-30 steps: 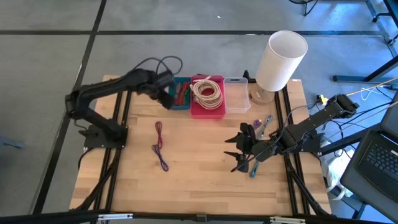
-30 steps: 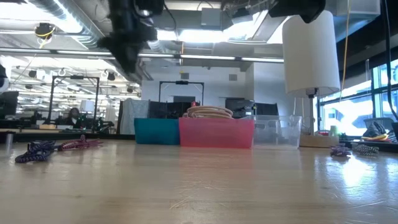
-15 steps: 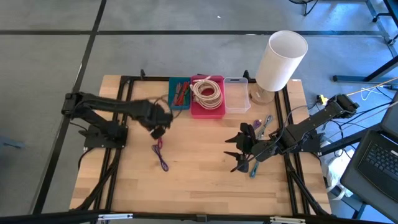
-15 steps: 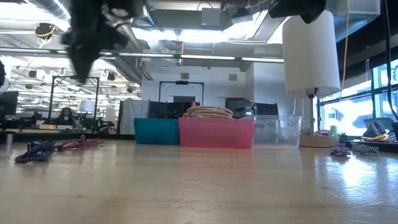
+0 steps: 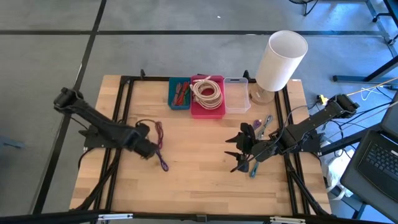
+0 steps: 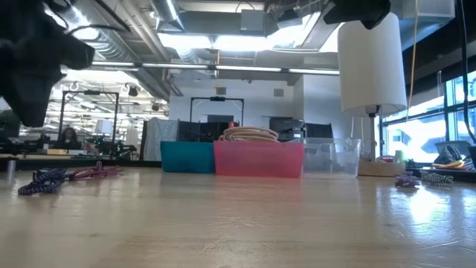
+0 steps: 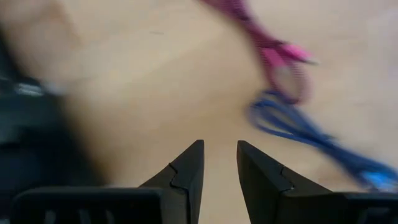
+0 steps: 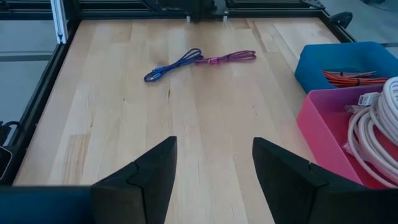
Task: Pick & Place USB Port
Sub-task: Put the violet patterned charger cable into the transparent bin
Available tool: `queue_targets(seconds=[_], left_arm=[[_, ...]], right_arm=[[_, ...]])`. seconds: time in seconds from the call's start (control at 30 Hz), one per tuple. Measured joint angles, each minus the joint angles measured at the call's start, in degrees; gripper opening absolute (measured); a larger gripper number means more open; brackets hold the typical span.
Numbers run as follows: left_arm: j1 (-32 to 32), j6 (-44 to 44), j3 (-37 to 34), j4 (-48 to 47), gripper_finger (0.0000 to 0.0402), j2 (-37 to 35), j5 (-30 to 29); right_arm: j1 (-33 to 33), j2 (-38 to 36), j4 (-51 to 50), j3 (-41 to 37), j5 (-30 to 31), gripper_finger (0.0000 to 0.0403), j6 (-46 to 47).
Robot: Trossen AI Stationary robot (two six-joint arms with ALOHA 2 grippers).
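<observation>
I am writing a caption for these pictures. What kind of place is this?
Probably an open-plan lab or workshop office: exposed ceiling ducts, rows of desks with a seated person behind, and a wooden workbench carrying two robot arms and sorting bins.

Wood table (image 5: 199, 174): pink cable (image 5: 158, 132) & blue cable (image 5: 161, 160) end to end, left side. Far edge: blue bin (image 5: 179, 93), pink bin (image 5: 207, 96), clear bin (image 5: 236, 94), lamp (image 5: 278, 62). More cables (image 5: 263, 127) on right.

Pink cable (image 5: 158, 132), blue cable (image 5: 160, 159), teal bin (image 5: 179, 94), pink bin (image 5: 207, 105), clear bin (image 5: 236, 96), white lamp shade (image 5: 281, 60), pale wood desk (image 5: 199, 168)
</observation>
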Motion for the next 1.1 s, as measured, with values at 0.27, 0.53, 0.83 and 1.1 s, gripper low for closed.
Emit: queue_targets(seconds=[0.27,0.53,0.83,1.1], left_arm=[[-9.3,-9.9,-1.4,14.8,0.0088,-1.6,-10.1],[-12.4,-22.3,-1.4,21.1,0.0093,3.0,-14.1],[-12.7,-34.7,-1.4,23.1,0.0129,10.4,-6.3],[-10.7,-38.6,-1.4,26.2,0.0191,14.1,-6.3]], right_arm=[[0.0,0.0,0.1,0.0,0.0,0.0214,0.2],[0.0,0.0,0.2,0.0,0.0,0.0214,0.0],[0.0,0.0,-0.1,0.0,0.0,0.0214,-0.6],[0.0,0.0,-0.1,0.0,0.0,0.0213,-4.8]])
